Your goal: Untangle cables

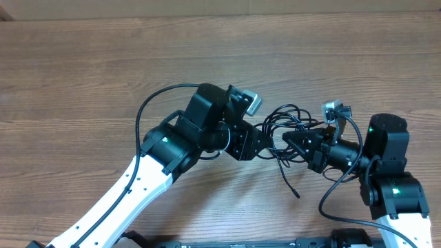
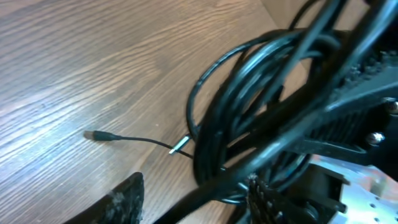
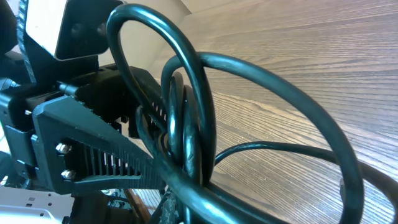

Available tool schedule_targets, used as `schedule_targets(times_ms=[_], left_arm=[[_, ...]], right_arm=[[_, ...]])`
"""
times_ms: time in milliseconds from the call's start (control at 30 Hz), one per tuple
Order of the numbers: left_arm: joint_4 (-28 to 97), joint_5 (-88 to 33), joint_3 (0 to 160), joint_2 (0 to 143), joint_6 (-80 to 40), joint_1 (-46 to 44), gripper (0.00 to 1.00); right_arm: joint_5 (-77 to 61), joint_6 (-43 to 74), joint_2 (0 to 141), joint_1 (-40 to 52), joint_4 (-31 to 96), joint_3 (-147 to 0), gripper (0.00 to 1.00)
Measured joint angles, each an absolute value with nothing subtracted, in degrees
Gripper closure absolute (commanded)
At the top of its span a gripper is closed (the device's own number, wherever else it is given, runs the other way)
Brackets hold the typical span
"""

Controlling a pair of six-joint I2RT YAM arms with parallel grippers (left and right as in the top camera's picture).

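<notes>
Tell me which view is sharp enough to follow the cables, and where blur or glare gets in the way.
Overhead: sharp and evenly lit, cables clear against the table. Left wrist: near loops blurred, far plug readable, glare on the wood at left. Right wrist: loops fill the frame, soft, bright sheen behind.

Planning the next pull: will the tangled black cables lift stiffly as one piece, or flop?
Probably floppy: the cables form loose, curving loops. Likely light, being thin. The free plug end would probably dangle above the table.
</notes>
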State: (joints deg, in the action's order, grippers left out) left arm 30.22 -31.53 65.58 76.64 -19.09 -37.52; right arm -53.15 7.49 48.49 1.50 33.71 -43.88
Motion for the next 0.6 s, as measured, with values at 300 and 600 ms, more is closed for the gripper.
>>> schedule_targets(times_ms=[300,600], left_arm=[[30.2,-42.3,65.6,76.3,-8.5,-37.5,0.53],[34.3,-45.4,65.6,68.6,-0.7,-37.5,0.43]], right_arm=[[-53.1,7.5,48.5,1.5,33.7,-43.9,0.96],[-50.5,7.5,48.5,1.5,35.4,-43.9,0.96]])
